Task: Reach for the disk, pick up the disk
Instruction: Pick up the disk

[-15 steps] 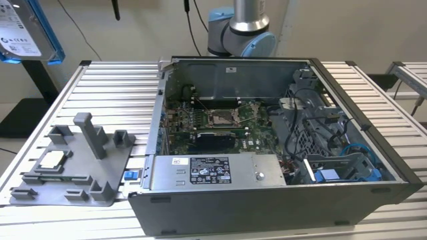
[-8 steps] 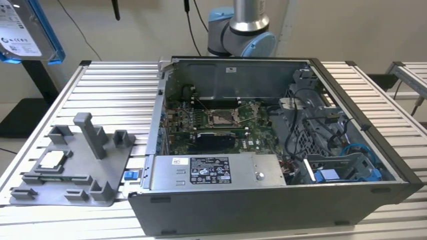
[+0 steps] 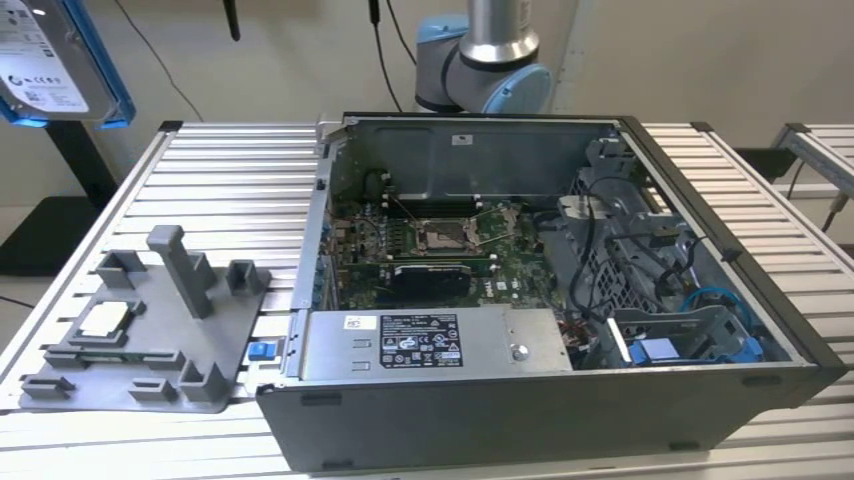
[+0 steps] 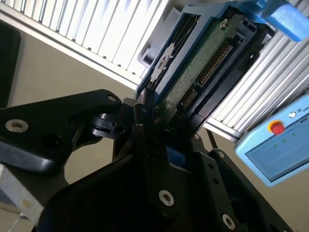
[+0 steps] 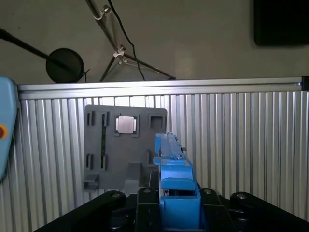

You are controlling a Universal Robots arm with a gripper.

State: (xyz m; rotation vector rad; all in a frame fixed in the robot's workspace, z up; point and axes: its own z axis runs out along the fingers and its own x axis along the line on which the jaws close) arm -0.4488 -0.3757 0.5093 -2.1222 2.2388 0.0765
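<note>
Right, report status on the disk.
Gripper shut on silver metal disk in blue plastic bracket. Disk held in the air, off the ribbed metal table. Nothing else touching it.

Silver metal disk (image 3: pixel 47 55) in blue plastic, ribbed metal table (image 3: pixel 227 180), matt grey fixture (image 3: pixel 160 330)
</note>
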